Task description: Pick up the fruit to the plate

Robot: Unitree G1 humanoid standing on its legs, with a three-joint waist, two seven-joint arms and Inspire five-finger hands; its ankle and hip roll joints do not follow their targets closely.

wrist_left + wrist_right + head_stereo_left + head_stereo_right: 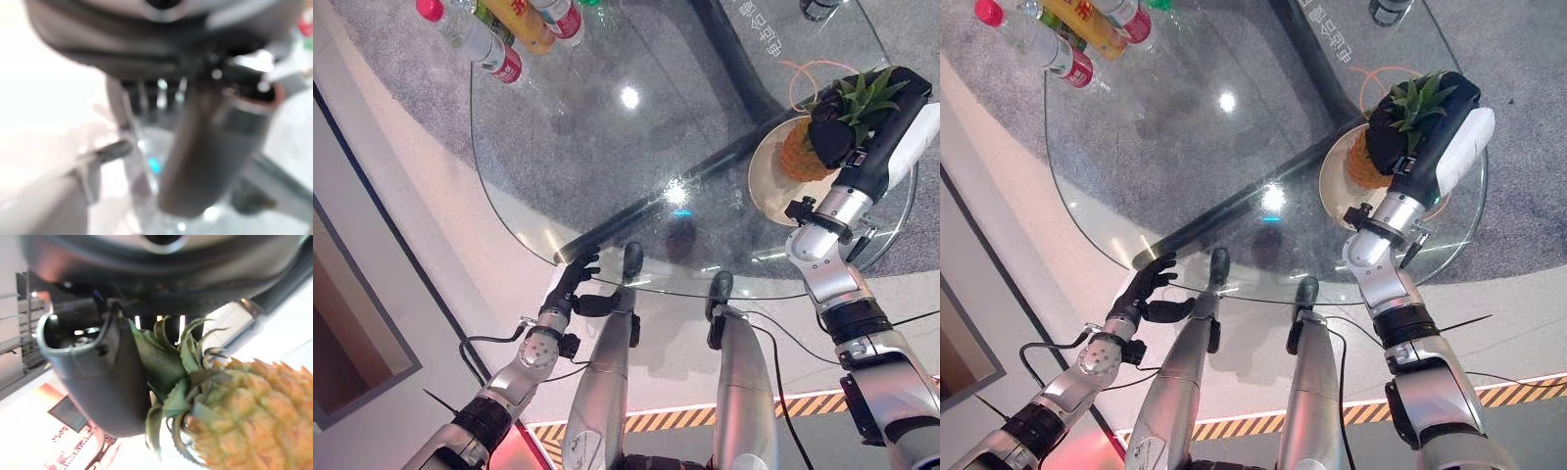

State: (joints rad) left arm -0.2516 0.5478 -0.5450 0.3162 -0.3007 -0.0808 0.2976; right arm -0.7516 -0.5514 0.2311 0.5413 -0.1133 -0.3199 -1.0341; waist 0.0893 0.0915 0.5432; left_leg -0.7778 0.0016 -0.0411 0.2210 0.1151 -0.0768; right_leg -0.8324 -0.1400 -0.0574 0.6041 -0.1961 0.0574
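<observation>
I see right hand (847,122) curled round green leafy crown of orange-yellow pineapple (800,152), fruit over round beige plate (762,181) on glass table (587,147). Left hand (573,279) at table's near edge, fingers loosely spread, holding nothing.

Several bottles (499,34) stand at the glass table's (568,147) far corner.

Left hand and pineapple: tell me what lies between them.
Bare glass tabletop, seen from the left eye view, separates the left hand from the pineapple.
</observation>
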